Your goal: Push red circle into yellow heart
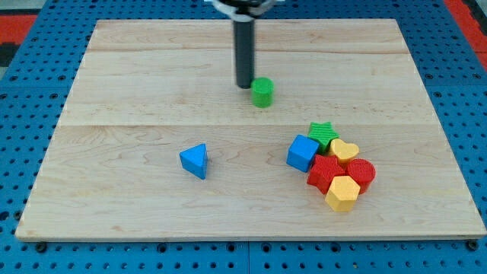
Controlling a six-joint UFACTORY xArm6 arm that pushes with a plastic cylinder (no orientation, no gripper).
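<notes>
There is no pincer on this arm, so wide or narrow does not apply: it ends in a dark rod, and my tip [243, 84] rests on the far half of the board, just left of a small green cylinder [262, 92], which it touches or almost touches, holding nothing. The relation that matters for the coming move is that the red circle [363, 173] lies well apart from my tip, nearer and to the right, in the cluster at the near right of the board. It already sits just beside the yellow heart [345, 150], which lies slightly farther and to its left; the two look to be touching or very nearly so. To press the circle further into the heart, my tip would, as I judge it, have to come round to the circle's near right side and push toward the far left. The circle shows as a short round red block with a ribbed side. Around it, a second red block [326, 173] of unclear shape lies on its left, a yellow hexagon [342, 192] just nearer, a blue cube [303, 152] left of the heart and a green star [323, 134] on the far side. A blue triangle [195, 160] stands alone, well to the left on the wooden board [114, 76].
</notes>
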